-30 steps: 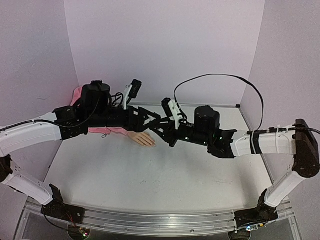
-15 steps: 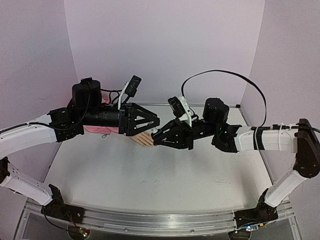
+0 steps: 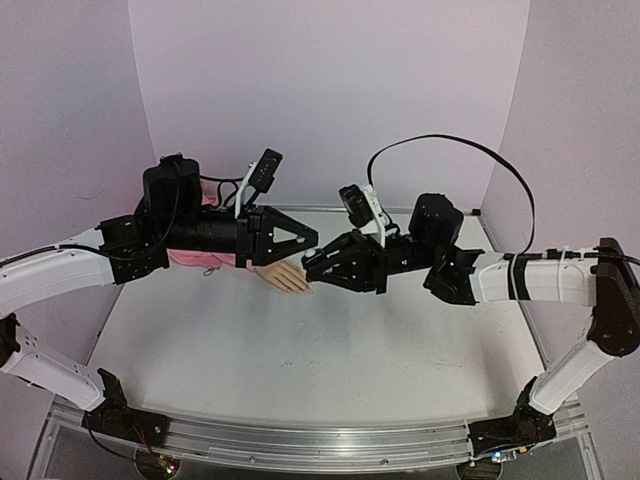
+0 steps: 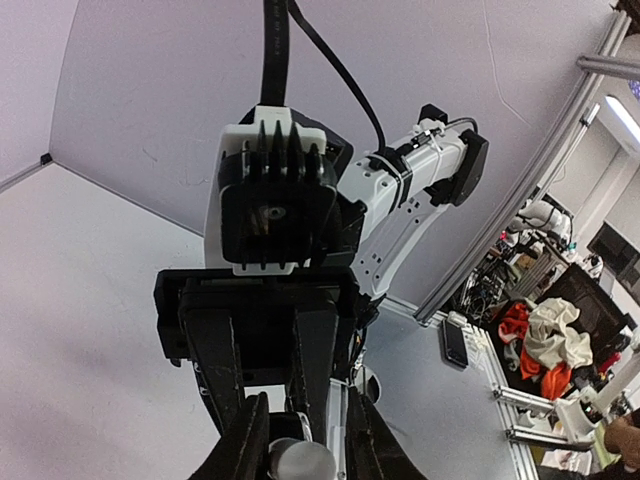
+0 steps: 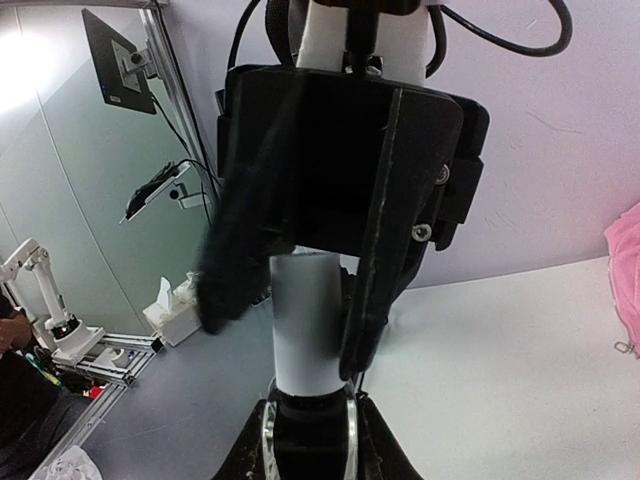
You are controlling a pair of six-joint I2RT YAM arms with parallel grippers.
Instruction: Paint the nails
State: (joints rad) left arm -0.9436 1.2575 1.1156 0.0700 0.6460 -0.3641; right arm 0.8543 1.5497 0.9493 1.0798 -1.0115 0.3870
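The beige mannequin hand point(image 3: 285, 278) with its pink sleeve point(image 3: 190, 258) lies on the table under both grippers; its nails are too small to make out. My right gripper point(image 5: 308, 440) is shut on a small glass polish bottle point(image 5: 308, 452), held level in the air. The bottle's pale grey cap point(image 5: 305, 320) points at my left gripper point(image 4: 305, 445). That gripper's fingers point(image 5: 375, 290) stand on either side of the cap, open and clear of it. In the top view the left gripper point(image 3: 314, 238) and right gripper point(image 3: 310, 265) meet tip to tip just above the hand's fingertips, hiding the bottle.
Lilac walls close in the table point(image 3: 320, 350) at the back and on both sides. A black cable point(image 3: 450, 150) loops above the right arm.
Both grippers stayed close together just above the hand. The left gripper's jaws, wide open half a second ago, are still open around the bottle's cap. The right gripper kept its hold on the bottle.
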